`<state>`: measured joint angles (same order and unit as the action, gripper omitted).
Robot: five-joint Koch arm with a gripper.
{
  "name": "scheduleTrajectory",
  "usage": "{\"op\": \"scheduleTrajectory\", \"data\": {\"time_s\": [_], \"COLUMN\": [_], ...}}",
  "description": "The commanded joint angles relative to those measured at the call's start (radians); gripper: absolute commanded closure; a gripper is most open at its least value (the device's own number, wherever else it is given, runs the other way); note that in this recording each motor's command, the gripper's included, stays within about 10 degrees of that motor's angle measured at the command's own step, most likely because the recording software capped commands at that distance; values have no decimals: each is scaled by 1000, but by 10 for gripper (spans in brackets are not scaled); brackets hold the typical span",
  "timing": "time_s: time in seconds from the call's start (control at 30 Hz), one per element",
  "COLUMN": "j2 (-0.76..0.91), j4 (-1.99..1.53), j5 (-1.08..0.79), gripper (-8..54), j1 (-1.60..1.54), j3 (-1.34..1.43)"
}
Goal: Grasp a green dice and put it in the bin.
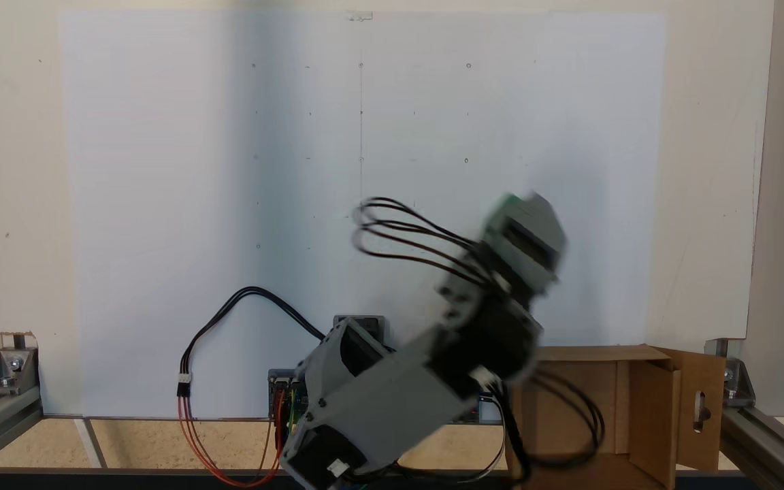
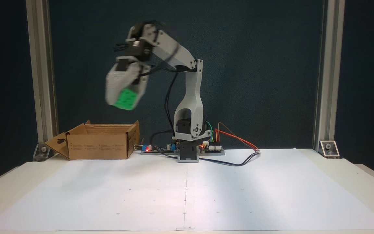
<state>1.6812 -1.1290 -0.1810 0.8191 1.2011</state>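
Green dice: held aloft between the jaws, well above the table, pips facing the front fixed view; in the fixed view from above only a green sliver shows at the tip
Gripper: clamped on the dice, blurred in both fixed views, pointing down and toward the box side
Bin: open cardboard box at the back edge of the table, beside the arm's base; slotted flap folded outward
Position: dice hangs high, over the white sheet in front of the box, judged from the view from above
Stage: carrying still under way; release not yet made
Risk: letting go this high could bounce the dice out, or it could strike the near wall or a flap if the jaws are not squarely over the opening
Risk: loose cables might snag
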Motion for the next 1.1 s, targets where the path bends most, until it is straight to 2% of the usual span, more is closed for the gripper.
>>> {"op": "scheduleTrajectory", "data": {"time_s": [0.0,0.13,0.3,0.63,0.83,0.87,0.9,0.93,1.0,1.07], "j2": [26,-5,-137,-425,-471,-474,-482,-486,-488,-488], "j4": [15,29,44,178,279,278,275,273,255,255], "j5": [-89,-183,-275,-357,-357,-357,-354,-351,-350,-350], "gripper": [338,338,338,338,338,300,192,132,65,40], "j1": [159,446,767,936,974,982,994,1008,1017,1025], "j3": [-38,-38,-38,-38,-38,-37,-29,-20,-17,-17]}}
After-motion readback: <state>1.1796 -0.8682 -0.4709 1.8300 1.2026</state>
